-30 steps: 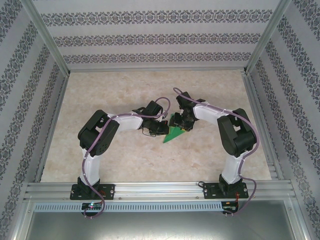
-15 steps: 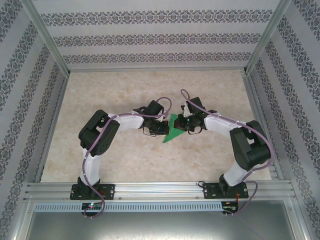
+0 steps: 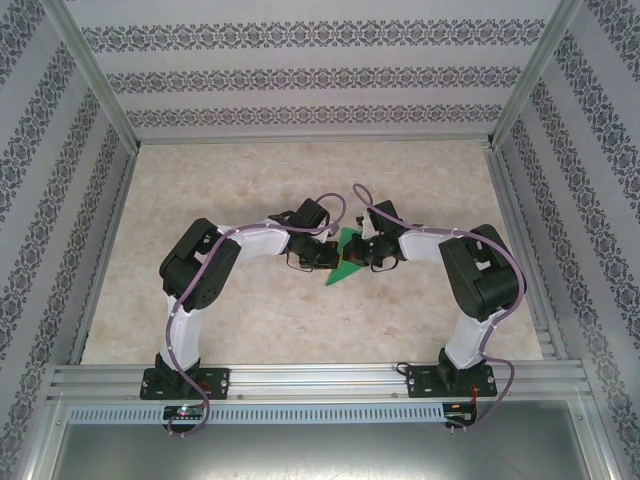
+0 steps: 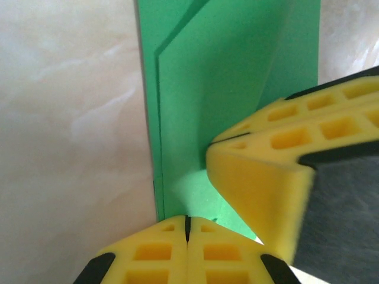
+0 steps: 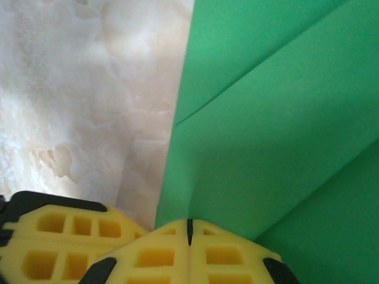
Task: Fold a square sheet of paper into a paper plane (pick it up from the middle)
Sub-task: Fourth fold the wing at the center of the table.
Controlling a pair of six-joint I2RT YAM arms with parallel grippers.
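The square sheet of paper (image 3: 343, 266) is a bright green creased wedge lying flat on the table's middle, its point toward the near left. In the left wrist view the paper (image 4: 225, 89) shows lengthwise folds, and it is layered in the right wrist view (image 5: 284, 118). My left gripper (image 3: 328, 257) (image 4: 188, 220) is shut, its tips resting on the paper's left edge. Facing it across the paper is my right gripper (image 3: 363, 255) (image 5: 189, 223), shut and touching the paper. The right fingers (image 4: 260, 177) nearly meet the left ones.
The marbled tabletop (image 3: 220, 180) is boxed in by aluminium rails (image 3: 310, 140) and patterned walls. Both arms bend inward, elbows (image 3: 195, 265) (image 3: 480, 270) out to the sides. Bare table lies to the back and on both sides.
The right arm has swung its elbow out and partway back in, and its gripper has shifted slightly left on the paper's right side. The left gripper and the paper have hardly moved.
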